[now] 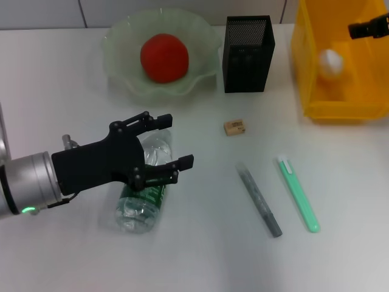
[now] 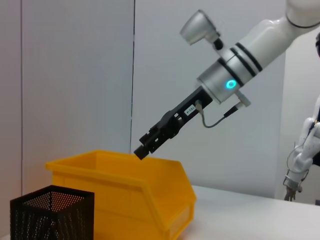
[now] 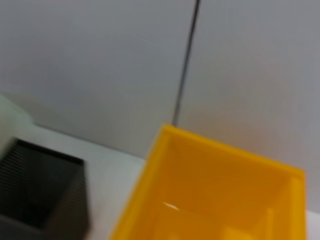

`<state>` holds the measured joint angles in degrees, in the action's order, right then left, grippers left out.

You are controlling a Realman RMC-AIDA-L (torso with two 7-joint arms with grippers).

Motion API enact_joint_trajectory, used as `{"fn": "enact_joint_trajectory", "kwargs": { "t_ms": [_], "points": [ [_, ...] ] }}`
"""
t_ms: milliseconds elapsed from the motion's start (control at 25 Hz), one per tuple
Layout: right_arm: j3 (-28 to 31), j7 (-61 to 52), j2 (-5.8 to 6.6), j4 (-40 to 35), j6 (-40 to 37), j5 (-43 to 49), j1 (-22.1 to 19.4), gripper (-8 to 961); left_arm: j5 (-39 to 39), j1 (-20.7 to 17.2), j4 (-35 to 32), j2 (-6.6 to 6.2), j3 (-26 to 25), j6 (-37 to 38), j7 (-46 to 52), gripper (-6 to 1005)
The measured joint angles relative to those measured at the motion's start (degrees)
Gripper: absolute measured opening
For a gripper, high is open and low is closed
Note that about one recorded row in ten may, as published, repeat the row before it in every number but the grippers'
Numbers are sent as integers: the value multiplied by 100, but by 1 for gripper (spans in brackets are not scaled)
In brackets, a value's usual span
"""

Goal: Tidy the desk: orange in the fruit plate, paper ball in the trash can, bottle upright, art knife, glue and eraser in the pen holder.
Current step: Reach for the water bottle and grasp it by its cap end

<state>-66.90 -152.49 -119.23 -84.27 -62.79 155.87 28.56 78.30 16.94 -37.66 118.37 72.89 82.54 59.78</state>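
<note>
The bottle [image 1: 141,207] lies on its side at the table's left front. My left gripper [image 1: 173,143] is open above the bottle's upper part. The orange [image 1: 164,58] sits in the fruit plate [image 1: 118,42]. The paper ball [image 1: 331,62] lies in the trash can [image 1: 340,111]. My right gripper [image 1: 358,28] hangs above the can's far edge and also shows in the left wrist view [image 2: 141,151]. The eraser [image 1: 234,127], a grey glue stick [image 1: 259,199] and the green art knife [image 1: 298,193] lie on the table. The pen holder [image 1: 248,53] stands upright.
The pen holder stands between the plate and the trash can. The trash can [image 2: 125,190] and pen holder [image 2: 50,220] show in the left wrist view, and both show in the right wrist view too: can [image 3: 200,200], holder [image 3: 40,190]. A wall runs behind the table.
</note>
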Motion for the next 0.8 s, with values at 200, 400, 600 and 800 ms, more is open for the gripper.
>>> {"fn": "enact_joint_trajectory", "kwargs": {
  "t_ms": [200,400,600,800],
  "points": [
    [-142,948,-18,-1236,-261,-1498,-1015,851,231,-513,-1200,15,140,-549,1416,859],
    [-254,2316,-36,-1556,-285,-3144,-1988,850,1212,-1191,-3062,26,795,-1793,3505,860],
    [-311,4599,-37,-886,-463,-5041,-2864,849,2711,-1545,-4488,20,1534,-2477,5720,860],
    [-201,6584,-19,545,-1512,-6186,-3115,849,4942,-1295,-5555,24,2345,-2526,8414,860]
  ]
}}
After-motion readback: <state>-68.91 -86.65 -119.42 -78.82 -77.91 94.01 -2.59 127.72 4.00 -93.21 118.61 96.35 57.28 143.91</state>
